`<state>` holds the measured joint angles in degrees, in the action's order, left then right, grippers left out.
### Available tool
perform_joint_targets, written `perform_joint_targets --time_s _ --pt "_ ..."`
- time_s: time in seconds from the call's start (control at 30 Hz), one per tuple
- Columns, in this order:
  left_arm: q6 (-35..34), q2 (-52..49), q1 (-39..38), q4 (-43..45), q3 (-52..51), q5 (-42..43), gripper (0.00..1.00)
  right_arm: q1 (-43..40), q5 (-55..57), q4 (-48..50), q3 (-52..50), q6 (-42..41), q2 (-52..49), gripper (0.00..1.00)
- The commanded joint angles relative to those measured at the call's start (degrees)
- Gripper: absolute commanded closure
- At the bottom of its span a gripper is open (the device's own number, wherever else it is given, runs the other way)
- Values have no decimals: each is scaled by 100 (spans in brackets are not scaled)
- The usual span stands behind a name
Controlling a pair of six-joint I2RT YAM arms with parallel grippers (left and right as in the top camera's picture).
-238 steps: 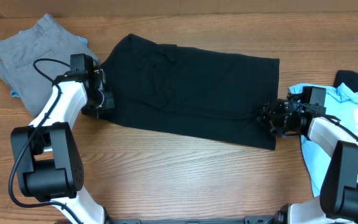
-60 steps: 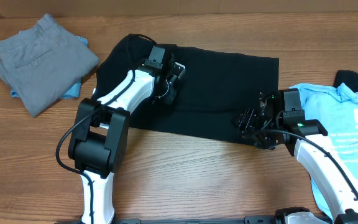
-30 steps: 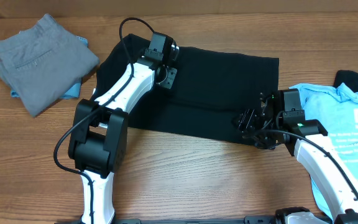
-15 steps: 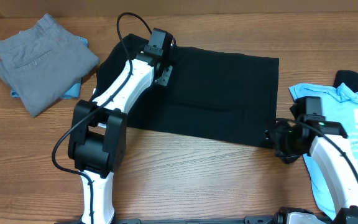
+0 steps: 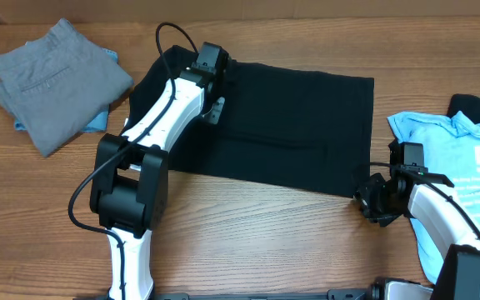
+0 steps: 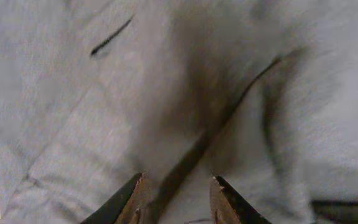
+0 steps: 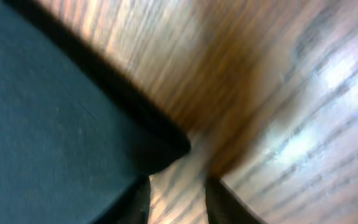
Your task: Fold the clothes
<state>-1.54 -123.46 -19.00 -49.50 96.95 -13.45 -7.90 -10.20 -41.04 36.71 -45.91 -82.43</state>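
The black T-shirt [image 5: 290, 125] lies spread flat in the middle of the worktop [image 5: 248, 233], grey trousers [image 5: 57, 79] at its left and a light-blue tee [image 5: 461, 162] at its right; the left jaws sit over the shirt's upper left part, fingertips [image 6: 139, 198] parted, seemingly released with only a crease between them. The right jaws hover just off the shirt's lower right corner, parted over wood, gripping nothing

Large black T-shirt [image 5: 290, 125] lying flat as a long rectangle across the middle, grey trousers [image 5: 57, 79] sitting folded at far left, light-blue printed tee [image 5: 465, 167] lying rumpled at far right
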Motion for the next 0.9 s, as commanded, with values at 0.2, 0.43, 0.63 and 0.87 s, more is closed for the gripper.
perform_joint_targets --time_s 0.2,0.43,0.63,0.87 --pt "-494 -50 859 -647 125 17 66 -118 623 315 -31 284 -35 60" --pt "-452 -50 1427 -909 125 780 64 -118 479 507 -42 284 -105 58" --pt "-225 -50 1486 -1075 125 1014 62 -116 170 916 -46 284 -284 55" --pt "-225 -48 1513 -1307 129 986 65 -153 490 697 -44 282 -284 88"
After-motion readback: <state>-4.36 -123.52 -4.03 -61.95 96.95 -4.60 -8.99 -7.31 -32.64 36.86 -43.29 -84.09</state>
